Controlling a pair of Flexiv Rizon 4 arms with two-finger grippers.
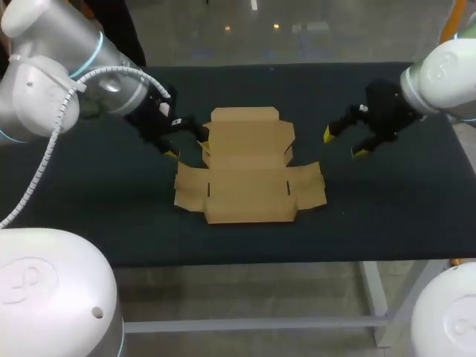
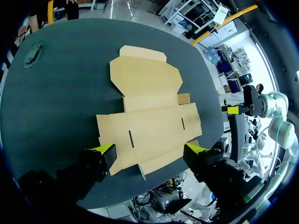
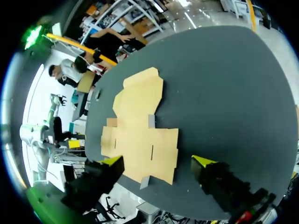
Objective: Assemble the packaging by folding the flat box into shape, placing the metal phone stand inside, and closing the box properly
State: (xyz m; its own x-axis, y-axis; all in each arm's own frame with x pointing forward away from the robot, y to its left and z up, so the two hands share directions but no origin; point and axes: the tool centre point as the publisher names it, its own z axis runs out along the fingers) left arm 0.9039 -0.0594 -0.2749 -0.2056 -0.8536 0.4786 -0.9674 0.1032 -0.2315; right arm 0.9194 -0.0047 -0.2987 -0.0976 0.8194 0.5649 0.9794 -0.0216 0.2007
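Desk (image 1: pixel 89 201): dark, carries every item below

1. Small dark object (image 2: pixel 32 53): lies on the desk well apart from the box, far ahead of the left gripper and off to one side; too small to tell whether it is the phone stand, and the head view does not show it

2. Left gripper (image 1: pixel 186 146): fingers spread wide, holding nothing; hangs well above the desk, just beside the left edge of the box's far half; no contact with the card; in its own wrist view the near flaps lie between the two yellow tips

3. Flat box (image 1: pixel 249 175): unfolded, flat on the desk's middle; long axis runs from the near edge away from the robot, with the lid panel and its tuck flap at the far end; the wide band with side flaps lies crosswise at the near end; no wall raised yet

4. Right gripper (image 1: pixel 343 144): fingers apart, empty; hangs off the box's right side, near but clear of the right flap

Judgement: folding is not begun; the left arm is the nearer, the box lying directly to its right, so the first lift likely falls to it
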